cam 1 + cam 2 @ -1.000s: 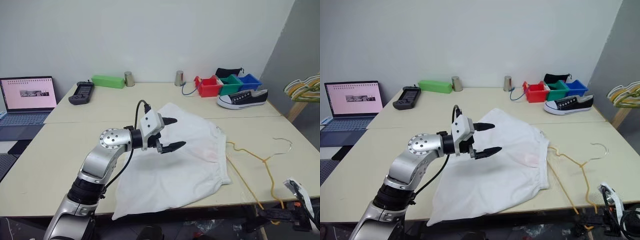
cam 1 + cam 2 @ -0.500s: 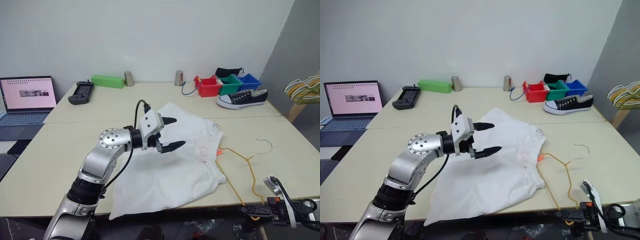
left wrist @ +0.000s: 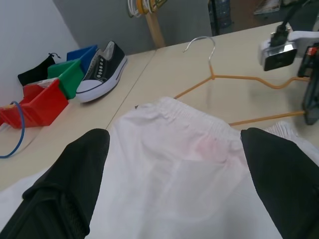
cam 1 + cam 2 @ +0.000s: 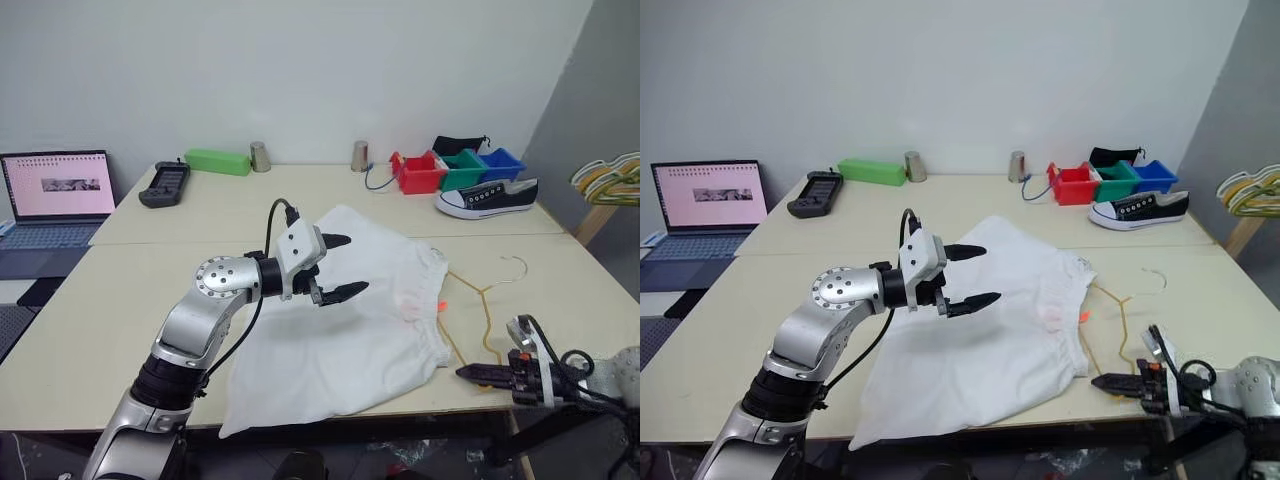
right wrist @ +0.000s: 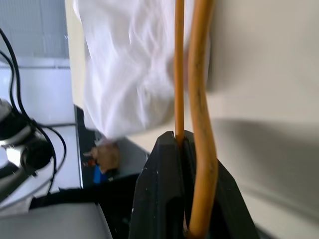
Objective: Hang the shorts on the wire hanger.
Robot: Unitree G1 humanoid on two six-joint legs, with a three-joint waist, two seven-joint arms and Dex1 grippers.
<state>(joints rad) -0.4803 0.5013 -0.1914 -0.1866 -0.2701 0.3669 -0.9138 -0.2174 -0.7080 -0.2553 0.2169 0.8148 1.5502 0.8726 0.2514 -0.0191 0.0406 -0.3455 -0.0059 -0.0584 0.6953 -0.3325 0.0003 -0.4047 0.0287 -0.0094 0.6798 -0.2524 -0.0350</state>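
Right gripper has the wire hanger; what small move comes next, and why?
Probably slide the wire hanger further into the shorts. The right gripper is shut on its lower wire, one shoulder already lies at the waistband, and the open left gripper hovers above the fabric.

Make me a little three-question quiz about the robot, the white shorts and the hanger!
1. True or false: the right tool is shut on the thin yellow wire hanger.
2. The left tool above the large white fabric shorts is: A open, B shut.
3. Fill in: the black-and-white sneaker lies beside the red, green and ____ bins.

Key: 1 true; 2 A; 3 blue.
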